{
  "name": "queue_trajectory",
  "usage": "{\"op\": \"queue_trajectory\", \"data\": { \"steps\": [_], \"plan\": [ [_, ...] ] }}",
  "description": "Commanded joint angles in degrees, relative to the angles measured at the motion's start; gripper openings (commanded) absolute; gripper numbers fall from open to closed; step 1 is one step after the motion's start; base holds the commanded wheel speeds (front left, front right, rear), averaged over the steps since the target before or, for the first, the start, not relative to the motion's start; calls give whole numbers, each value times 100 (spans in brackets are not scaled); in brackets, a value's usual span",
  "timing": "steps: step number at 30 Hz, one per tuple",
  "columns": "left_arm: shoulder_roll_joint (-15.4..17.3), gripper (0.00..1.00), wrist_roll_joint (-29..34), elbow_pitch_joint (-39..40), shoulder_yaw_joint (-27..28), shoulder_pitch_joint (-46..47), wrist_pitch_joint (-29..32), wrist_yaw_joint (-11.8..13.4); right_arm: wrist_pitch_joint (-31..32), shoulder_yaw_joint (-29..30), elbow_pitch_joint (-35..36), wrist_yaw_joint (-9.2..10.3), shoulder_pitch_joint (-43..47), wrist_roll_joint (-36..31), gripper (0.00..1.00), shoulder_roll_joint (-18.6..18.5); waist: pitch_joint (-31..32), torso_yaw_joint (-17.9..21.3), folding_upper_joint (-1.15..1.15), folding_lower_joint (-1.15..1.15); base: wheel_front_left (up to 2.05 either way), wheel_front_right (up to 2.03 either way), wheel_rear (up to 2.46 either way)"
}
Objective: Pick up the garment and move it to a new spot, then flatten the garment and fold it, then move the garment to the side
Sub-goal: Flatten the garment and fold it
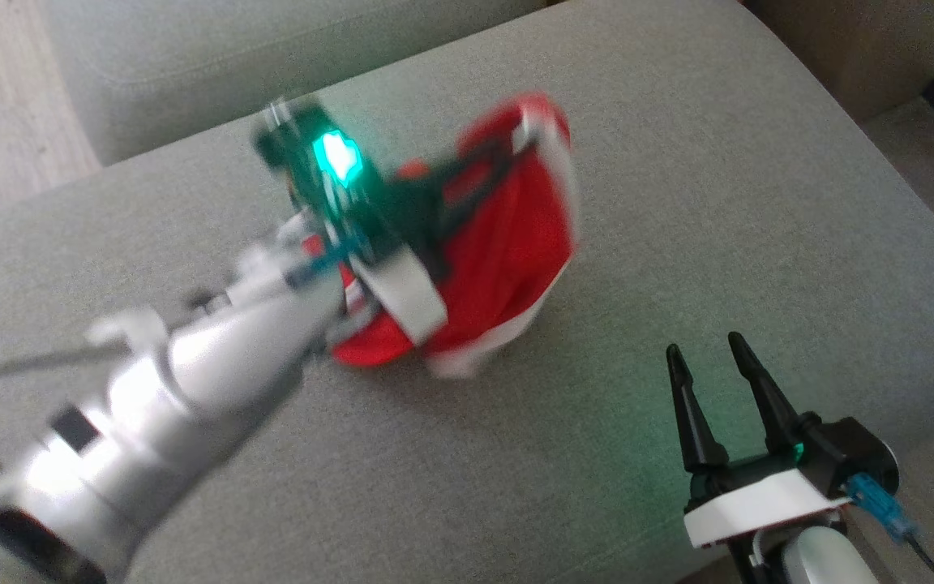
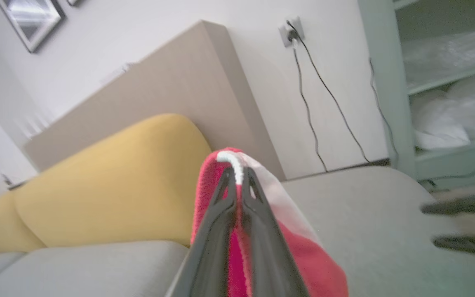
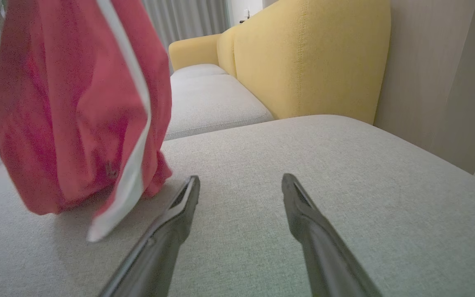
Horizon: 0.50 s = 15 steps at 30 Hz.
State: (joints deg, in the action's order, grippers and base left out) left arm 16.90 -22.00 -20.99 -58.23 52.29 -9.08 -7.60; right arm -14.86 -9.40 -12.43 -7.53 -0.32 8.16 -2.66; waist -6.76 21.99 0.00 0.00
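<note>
Left tool (image 2: 238, 175) pressed together, pinching the white-piped edge of the red soft-fabric garment (image 1: 507, 259). Garment hangs bunched over the middle of the pale grey fabric seat cushion (image 1: 759, 203), lowest trim at or just brushing the cushion.

Right tool (image 1: 704, 345) spread, holding nothing, over the cushion's near part, beside the garment but apart from it.

Risks:
- Pinch takes only a thin edge, so a fast swing could pull it free.
- A trailing hem could drag on the cushion and twist the bundle.

Around:
- Yellow upholstered sofa back (image 3: 311, 62) beyond the cushion's far edge.
- Black cables (image 2: 307, 115) down the wall behind the cushion.
- Nearest obstacle, likely the right tool itself.
</note>
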Motion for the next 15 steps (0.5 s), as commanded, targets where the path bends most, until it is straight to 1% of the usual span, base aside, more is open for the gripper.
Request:
{"op": "queue_trajectory", "data": {
  "steps": [1, 5, 8, 11, 15],
  "plan": [
    [192, 0, -103, 212, 405, 525, 56, 11, -14, -151, 142, 4, -71, 38, 100, -21, 82, -53, 0, 0, 0, 0, 0],
    [247, 0, -366, 337, 793, 1061, 234, 17, -14, -128, 142, 4, -37, -25, 100, -21, 203, -268, 0, 0, 0, 0, 0],
    [354, 0, -691, 361, 1002, 1009, 389, 33, -14, -103, 152, 4, -24, -79, 100, -21, 260, -480, 0, 0, 0, 0, 0],
    [505, 0, -1110, 389, 1061, 490, 564, 44, -14, -64, 165, 4, 2, -100, 100, -21, 238, -734, 0, 0, 0, 0, 0],
    [747, 0, -1658, 441, 1049, -562, 599, 62, -14, -41, 143, 4, -27, -102, 100, -21, 77, -1044, 0, 0, 0, 0, 0]
  ]
}}
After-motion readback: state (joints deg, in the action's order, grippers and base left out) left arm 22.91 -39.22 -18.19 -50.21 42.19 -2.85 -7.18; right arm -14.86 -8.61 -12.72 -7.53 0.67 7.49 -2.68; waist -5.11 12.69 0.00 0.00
